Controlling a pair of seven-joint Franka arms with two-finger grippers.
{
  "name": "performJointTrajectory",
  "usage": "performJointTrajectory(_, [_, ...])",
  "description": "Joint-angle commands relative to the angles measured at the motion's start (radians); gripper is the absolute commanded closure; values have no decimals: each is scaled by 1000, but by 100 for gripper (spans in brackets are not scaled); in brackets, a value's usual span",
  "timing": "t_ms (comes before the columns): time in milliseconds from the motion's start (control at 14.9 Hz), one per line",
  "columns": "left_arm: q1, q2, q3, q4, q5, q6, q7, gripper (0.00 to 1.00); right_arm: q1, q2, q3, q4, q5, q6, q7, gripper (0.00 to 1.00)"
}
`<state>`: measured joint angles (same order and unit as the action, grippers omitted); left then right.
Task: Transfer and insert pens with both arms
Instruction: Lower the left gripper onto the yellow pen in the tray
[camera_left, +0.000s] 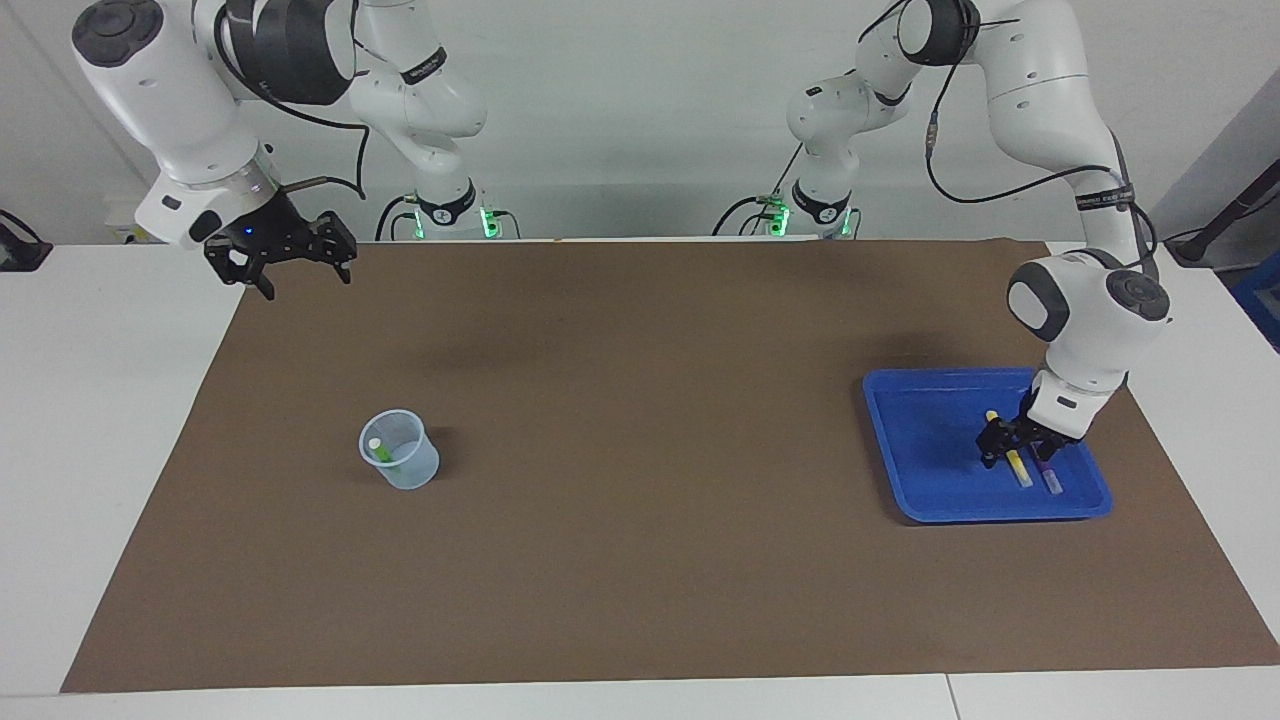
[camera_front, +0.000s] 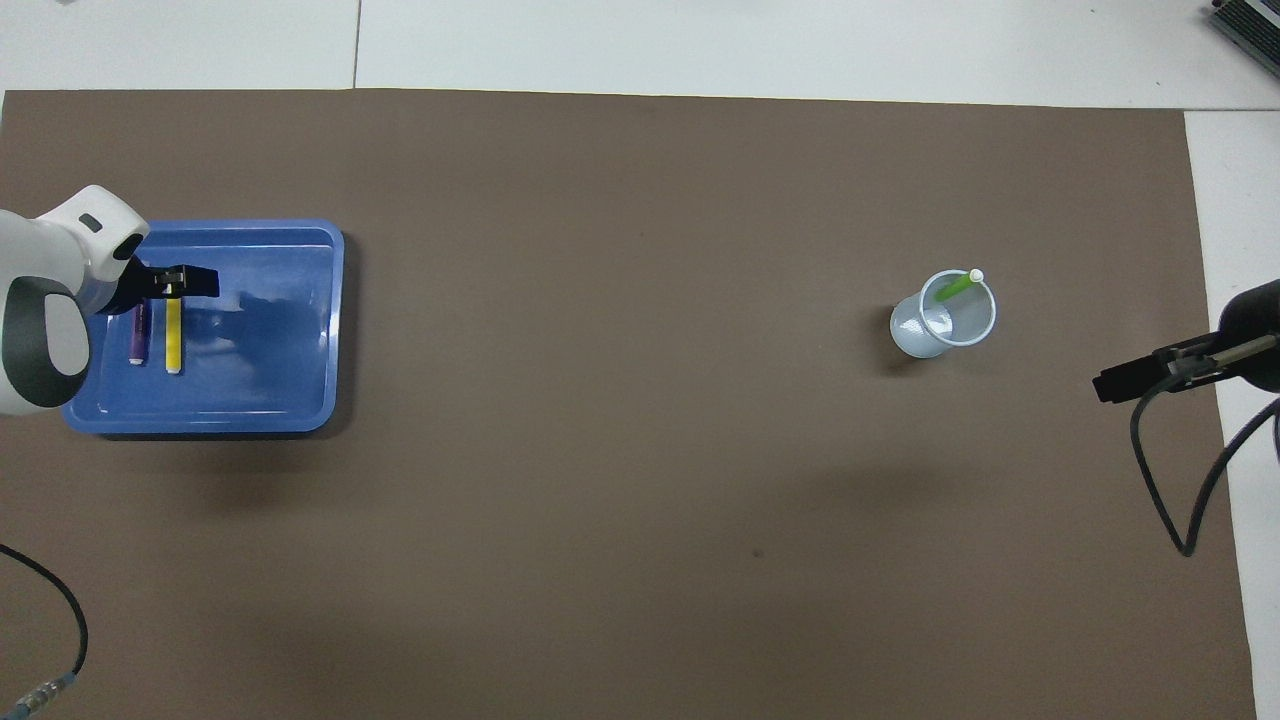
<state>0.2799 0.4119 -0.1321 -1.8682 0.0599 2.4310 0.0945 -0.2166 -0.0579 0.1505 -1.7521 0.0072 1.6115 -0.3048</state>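
A yellow pen (camera_left: 1014, 464) and a dark purple pen (camera_left: 1047, 478) lie side by side in a blue tray (camera_left: 930, 440) at the left arm's end of the table. My left gripper (camera_left: 1008, 448) is down in the tray, open, its fingers on either side of the yellow pen (camera_front: 173, 342) near its far end. From above, the left gripper (camera_front: 176, 284) covers that pen's far end, with the purple pen (camera_front: 138, 338) beside it. A green pen (camera_left: 381, 451) stands tilted in a clear cup (camera_left: 400, 466). My right gripper (camera_left: 298, 272) hangs open in the air over the mat's edge.
A brown mat (camera_left: 640, 420) covers most of the white table. The cup (camera_front: 943, 318) stands alone on it toward the right arm's end. The two arms' green-lit bases (camera_left: 455, 215) stand at the robots' edge. A black cable (camera_front: 1180, 480) droops under the right arm.
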Motion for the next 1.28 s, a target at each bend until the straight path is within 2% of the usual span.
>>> performJointTrajectory(0, [-2, -2, 3, -31, 23, 31, -15, 3, -3, -30, 4, -30, -32, 4, -22, 0])
performJointTrajectory(538, [5, -8, 3, -62, 23, 33, -10, 9, -3, -31, 4, -32, -30, 2, -20, 0])
performJointTrajectory(875, [5, -9, 3, -62, 23, 28, -10, 39, -3, -33, 4, -33, -30, -4, -13, 0])
performJointTrajectory(1212, [4, -10, 3, -60, 23, 25, -9, 55, -3, -33, 4, -33, -30, -7, -19, 0])
